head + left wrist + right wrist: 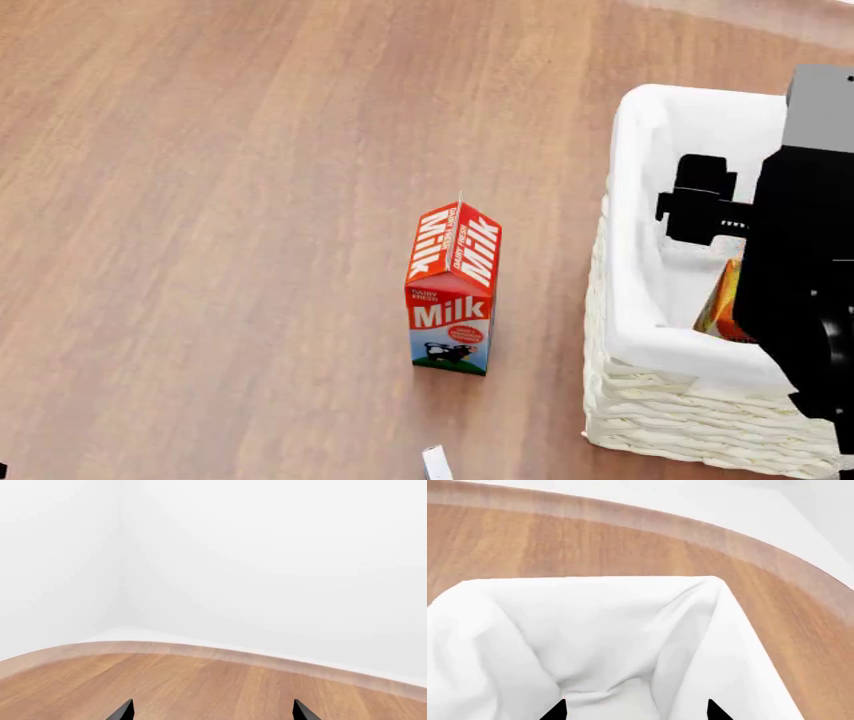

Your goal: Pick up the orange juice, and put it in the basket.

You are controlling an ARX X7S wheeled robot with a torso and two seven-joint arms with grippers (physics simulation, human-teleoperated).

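The wooden table (240,200) bears a Milk carton (453,290) (upright) and the basket (694,425).

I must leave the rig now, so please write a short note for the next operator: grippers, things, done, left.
Left gripper: open, empty, over the table.
Right gripper: open, empty, above the basket.
Juice: inside the basket, mostly hidden by the right arm.
Done: juice appears placed.
Left: lift the right arm clear and confirm.
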